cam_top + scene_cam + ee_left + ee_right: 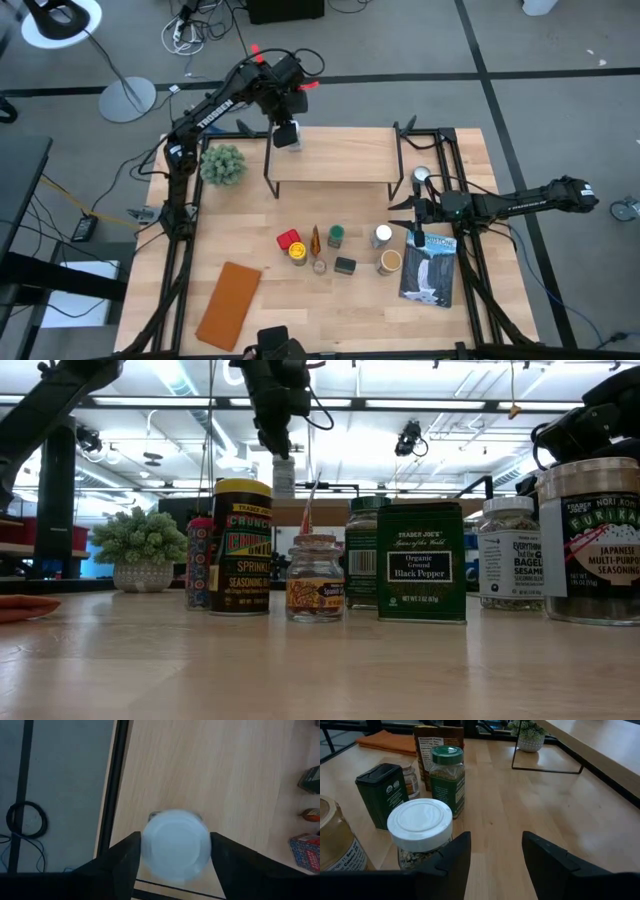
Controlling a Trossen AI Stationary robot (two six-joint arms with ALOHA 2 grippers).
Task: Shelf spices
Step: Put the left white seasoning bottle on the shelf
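White-lidded jar (176, 845) upright between the left gripper's (287, 134) fingers, over the shelf (340, 160) near its 10 o'clock corner in the overhead view; long axis vertical. Fingers flank the lid closely, possibly just loosening — hard to tell whether still pinched. Base seems at or just above the plank. Remaining spices clustered on the worktop (300, 310) toward 6 o'clock of the shelf. Right gripper (418, 206) half open, holding nothing, another white-lidded jar (420, 832) just ahead, nearer it than the left.
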